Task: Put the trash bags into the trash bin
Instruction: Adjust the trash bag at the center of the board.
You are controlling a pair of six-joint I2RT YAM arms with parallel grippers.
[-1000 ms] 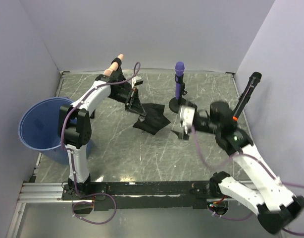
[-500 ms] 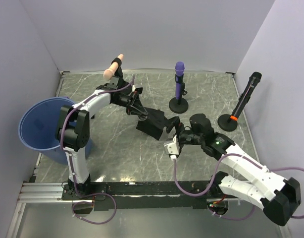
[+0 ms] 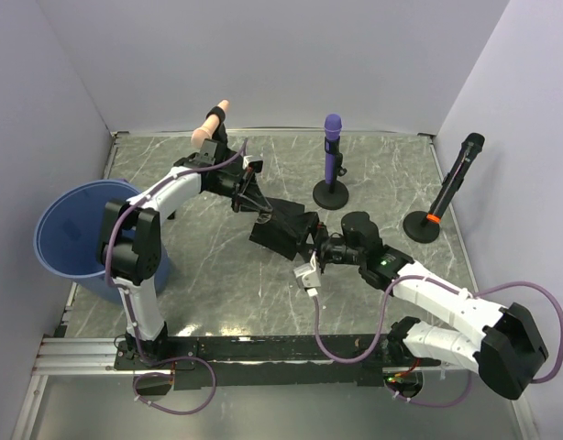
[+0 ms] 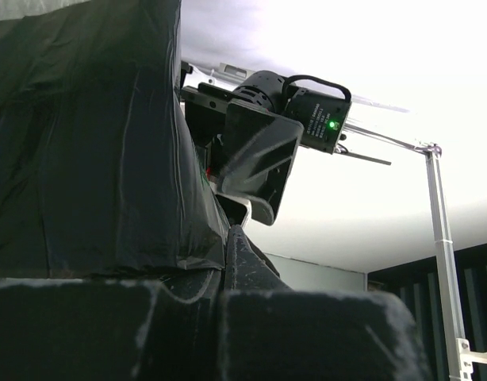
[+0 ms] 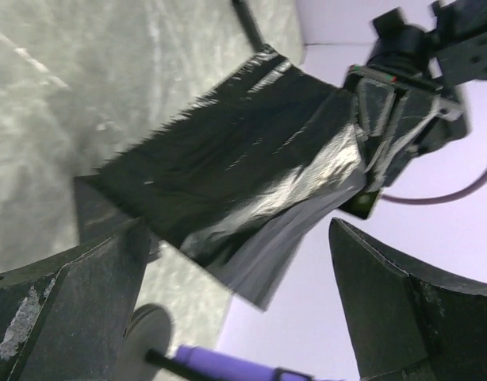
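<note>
A black trash bag hangs half lifted over the middle of the marble table. My left gripper is shut on the bag's upper left corner. From the left wrist, the bag fills the left side as a hanging sheet, with my right gripper just beyond it. My right gripper stands open at the bag's right edge. Through the right wrist camera the bag hangs between the wide-spread fingers, not pinched. The blue trash bin stands at the table's left edge, beside the left arm.
A purple microphone on a black round stand rises behind the bag. A black stick with an orange band stands on a base at the right. A peach-coloured object stands at the back left. Grey walls close in the table.
My right arm has swung left and forward from near the purple stand to the bag's right edge, jaws staying open. The left gripper kept its hold and the bag rose slightly.
</note>
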